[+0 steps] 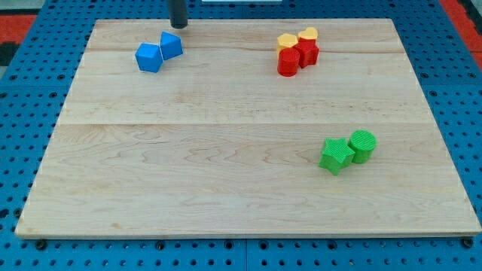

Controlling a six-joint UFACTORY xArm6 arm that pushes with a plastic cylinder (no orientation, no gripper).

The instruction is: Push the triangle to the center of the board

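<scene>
A blue triangle block (172,45) lies near the view's top left of the wooden board (226,150), touching a blue cube-like block (148,57) on its left. My tip (178,26) is a dark rod that comes down from the view's top edge. It stands just above and slightly right of the blue triangle, very close to it; I cannot tell if it touches.
Two red blocks (297,57) and two yellow blocks (297,38) cluster at the view's top right. A green star-shaped block (335,155) and a green cylinder (362,145) sit at the lower right. A blue pegboard (22,150) surrounds the board.
</scene>
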